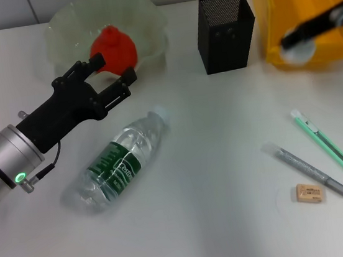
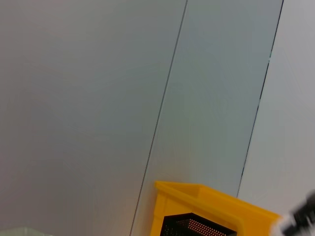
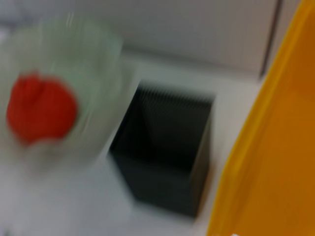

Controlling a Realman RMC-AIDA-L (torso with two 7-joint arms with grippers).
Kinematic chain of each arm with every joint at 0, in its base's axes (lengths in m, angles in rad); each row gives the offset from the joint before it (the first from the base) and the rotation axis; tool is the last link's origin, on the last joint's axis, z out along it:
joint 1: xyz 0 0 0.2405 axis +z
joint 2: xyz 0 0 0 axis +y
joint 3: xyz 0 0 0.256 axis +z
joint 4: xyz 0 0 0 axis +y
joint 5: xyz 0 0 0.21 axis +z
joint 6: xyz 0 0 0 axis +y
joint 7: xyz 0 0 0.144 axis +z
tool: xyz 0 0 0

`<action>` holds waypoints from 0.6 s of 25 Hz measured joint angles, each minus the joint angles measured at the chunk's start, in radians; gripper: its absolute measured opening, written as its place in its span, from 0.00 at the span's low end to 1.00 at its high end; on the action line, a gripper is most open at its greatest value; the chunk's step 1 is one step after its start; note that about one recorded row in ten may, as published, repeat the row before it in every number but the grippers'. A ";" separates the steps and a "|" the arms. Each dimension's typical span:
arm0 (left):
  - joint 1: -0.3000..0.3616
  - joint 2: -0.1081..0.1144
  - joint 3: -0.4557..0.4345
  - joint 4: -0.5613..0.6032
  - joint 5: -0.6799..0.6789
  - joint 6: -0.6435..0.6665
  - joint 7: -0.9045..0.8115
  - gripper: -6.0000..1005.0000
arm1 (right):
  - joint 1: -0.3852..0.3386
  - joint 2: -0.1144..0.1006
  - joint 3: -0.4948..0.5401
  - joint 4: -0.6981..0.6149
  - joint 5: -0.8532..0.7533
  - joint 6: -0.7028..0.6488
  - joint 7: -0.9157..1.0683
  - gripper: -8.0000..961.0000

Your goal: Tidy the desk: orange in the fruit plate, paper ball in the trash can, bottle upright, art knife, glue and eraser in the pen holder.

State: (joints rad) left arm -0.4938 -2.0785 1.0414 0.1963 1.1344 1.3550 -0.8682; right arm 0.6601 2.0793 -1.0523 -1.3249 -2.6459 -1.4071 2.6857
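Bottle [image 1: 122, 161] lying on its side mid-surface, near of the fruit plate [image 1: 65, 30] holding the orange [image 1: 113, 46], left gripper [image 1: 114, 75] just above-left with jaws spread and empty; round and slick, likely to roll or slip under an off-centre pinch, right gripper [image 1: 291, 41] at the trash can [image 1: 307, 11], jaws indiscernible

The right wrist view is blurred. A black pen holder [image 3: 165, 157] stands on the white desk [image 3: 59, 201], and its open top shows a dark inside. Beside it is the pale green fruit plate [image 3: 93, 54] with the orange [image 3: 42, 109] inside. A yellow trash can [image 3: 270, 162] is just beside the holder on its other side.
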 joint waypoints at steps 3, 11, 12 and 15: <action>0.004 0.000 0.000 0.000 0.000 0.006 0.000 0.81 | -0.044 0.003 0.000 -0.120 -0.001 0.068 0.025 0.48; 0.011 -0.002 0.000 0.000 -0.004 0.025 -0.011 0.81 | -0.001 -0.013 0.010 -0.069 -0.043 0.275 0.041 0.49; 0.011 -0.002 0.000 0.000 -0.004 0.027 -0.021 0.81 | 0.017 -0.013 0.016 -0.034 -0.061 0.292 0.041 0.50; 0.007 -0.002 0.000 0.000 -0.005 0.032 -0.045 0.81 | 0.054 -0.013 0.025 0.047 -0.088 0.320 0.033 0.51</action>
State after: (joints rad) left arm -0.4863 -2.0801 1.0416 0.1967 1.1295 1.3869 -0.9128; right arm 0.7145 2.0658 -1.0270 -1.2780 -2.7339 -1.0866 2.7192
